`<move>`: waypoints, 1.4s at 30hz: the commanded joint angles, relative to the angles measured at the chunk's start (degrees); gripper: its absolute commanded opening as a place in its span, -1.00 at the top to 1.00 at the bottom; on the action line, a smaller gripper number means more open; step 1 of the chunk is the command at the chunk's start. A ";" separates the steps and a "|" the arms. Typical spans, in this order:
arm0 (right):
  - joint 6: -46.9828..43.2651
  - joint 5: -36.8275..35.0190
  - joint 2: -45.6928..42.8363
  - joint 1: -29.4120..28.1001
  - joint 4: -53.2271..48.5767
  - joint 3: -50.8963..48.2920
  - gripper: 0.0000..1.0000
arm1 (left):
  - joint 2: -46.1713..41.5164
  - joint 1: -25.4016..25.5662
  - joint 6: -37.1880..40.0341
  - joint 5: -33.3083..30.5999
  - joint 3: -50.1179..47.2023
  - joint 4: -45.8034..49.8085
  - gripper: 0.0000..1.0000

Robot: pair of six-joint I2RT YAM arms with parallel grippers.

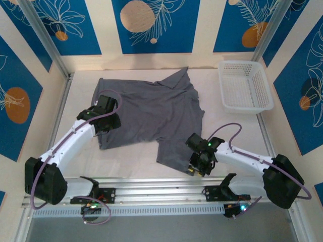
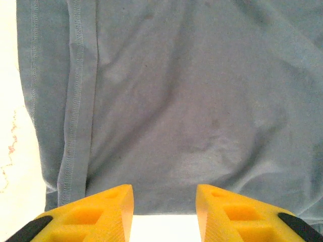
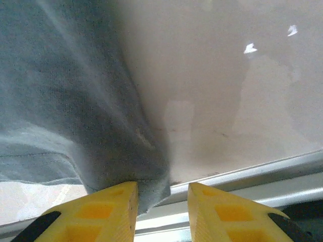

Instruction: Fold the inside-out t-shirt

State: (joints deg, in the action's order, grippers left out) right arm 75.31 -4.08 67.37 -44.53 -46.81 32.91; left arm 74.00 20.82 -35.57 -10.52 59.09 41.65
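Slate-grey soft cotton t-shirt [image 1: 151, 116]: likely light, limp; take at hem corners. Left gripper [image 2: 164, 201], right gripper [image 3: 163, 197]: jaws parted, nothing clamped.

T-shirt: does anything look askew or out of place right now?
Yes. The t-shirt lies skewed and rumpled rather than flat, and its near corner is bunched up at the table's front rail, right by the right gripper.

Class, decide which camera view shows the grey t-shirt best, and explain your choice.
The top external view: the t-shirt shows nearly its whole outline, spread on the table. The left wrist view gives a close patch with a stitched hem; the right wrist view gives a bunched edge beside the metal rail.
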 commanded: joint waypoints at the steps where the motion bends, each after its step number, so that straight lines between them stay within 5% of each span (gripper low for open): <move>1: 1.65 0.72 1.97 -0.44 1.64 -1.93 0.38 | 0.50 0.46 0.37 -1.25 1.03 1.68 0.25; 7: 1.17 0.81 4.68 -1.17 3.19 -2.09 0.21 | 0.49 0.46 0.51 -1.84 0.37 1.80 0.24; 20: 0.50 -0.41 9.19 -1.52 5.33 1.03 1.00 | 0.64 0.49 0.32 -1.87 0.19 1.91 0.24; 24: -0.24 -3.09 5.25 -1.37 0.39 4.30 1.00 | 0.59 0.38 -1.56 -3.43 0.43 4.03 0.22; 27: 0.50 -11.47 -3.13 -1.24 -5.26 8.82 1.00 | -0.23 -0.63 -4.76 -6.07 0.29 9.37 0.20; 31: -0.46 -13.62 -10.67 3.88 -3.58 11.22 1.00 | -2.27 -3.72 -8.45 -4.69 -4.90 12.81 0.19; 42: -6.62 -11.17 -4.56 7.20 1.02 19.52 1.00 | 6.04 -0.63 -14.75 -7.45 -10.45 14.90 0.28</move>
State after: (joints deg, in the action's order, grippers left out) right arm 70.46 -15.00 62.52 -37.71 -45.87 50.76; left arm 77.47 18.68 -47.70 -15.31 48.36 54.76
